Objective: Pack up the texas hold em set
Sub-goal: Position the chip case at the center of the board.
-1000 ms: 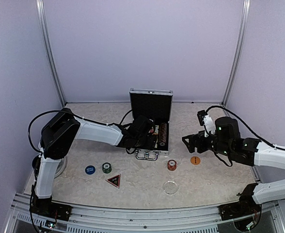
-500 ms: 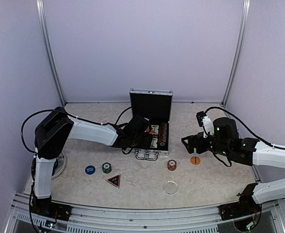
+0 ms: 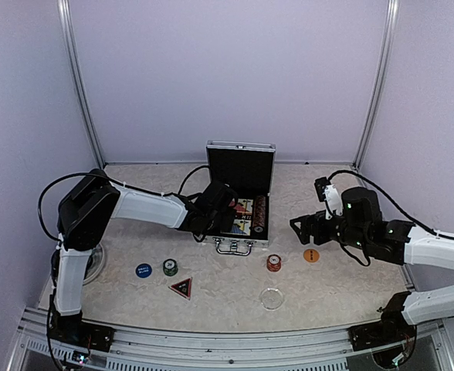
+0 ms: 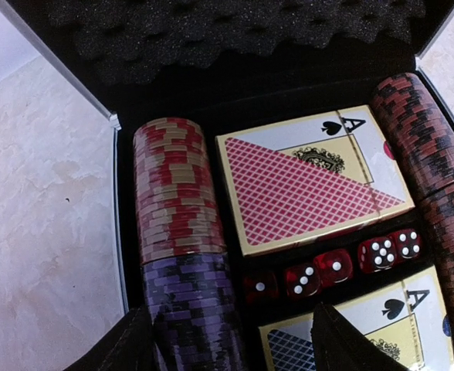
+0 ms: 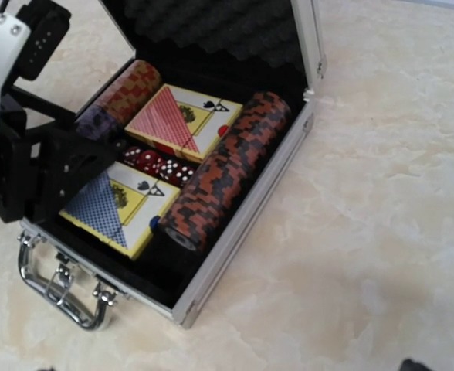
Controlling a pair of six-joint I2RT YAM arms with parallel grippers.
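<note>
Now, at lower left on the table lie a blue button, a green chip and a dark triangle marker. At centre, the left end effector hangs open and empty over the open briefcase. Further right lie a red chip and an orange button, and the right end effector is open and empty above them.

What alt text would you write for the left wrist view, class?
An open case, foam-lined, holds two chip rows flanking a red-backed card deck, five red dice and a blue-backed deck. The open left claw frames the bottom edge.
</note>
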